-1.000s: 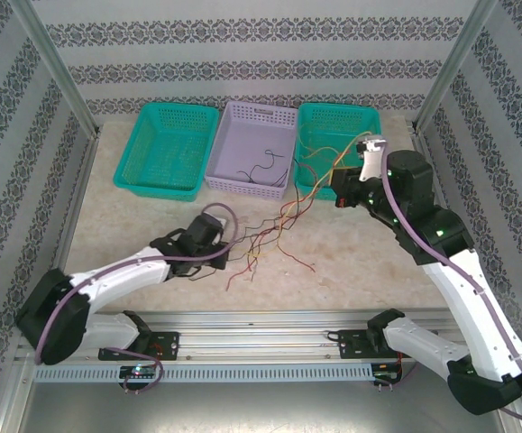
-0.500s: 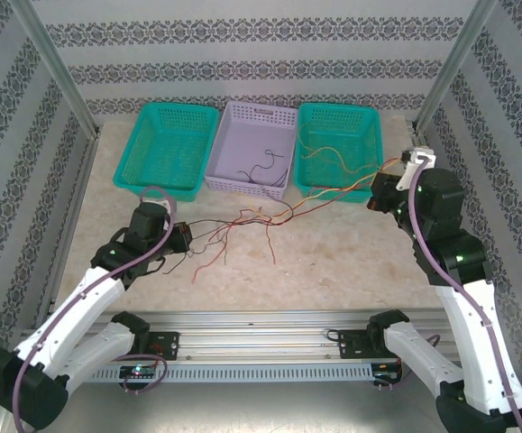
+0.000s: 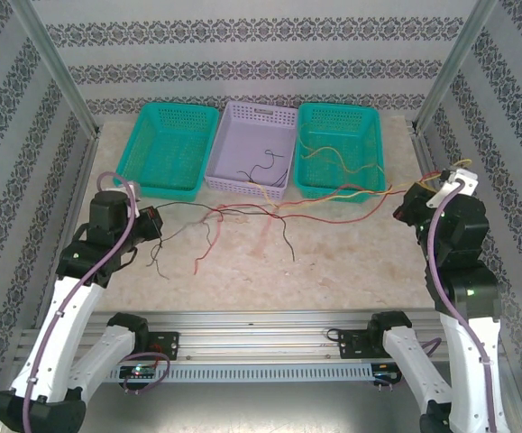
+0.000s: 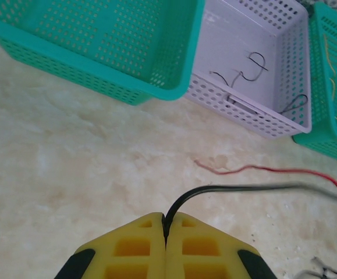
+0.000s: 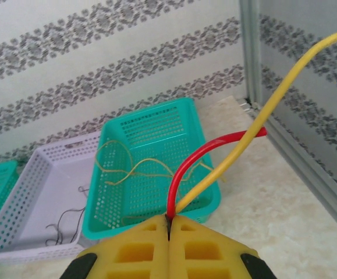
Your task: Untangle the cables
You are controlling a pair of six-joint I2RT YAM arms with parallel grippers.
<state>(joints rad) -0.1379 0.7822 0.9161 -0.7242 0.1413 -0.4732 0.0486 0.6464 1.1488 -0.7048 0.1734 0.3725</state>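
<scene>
Left pincer (image 4: 166,224) farther left, on black cable (image 4: 232,190)

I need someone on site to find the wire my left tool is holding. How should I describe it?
Start at the left green basket at the back of the table; the left tool sits just in front of it. The black wire pinched in that tool runs off to the right. Its neighbour, the red wire, ends loose on the table.
</scene>
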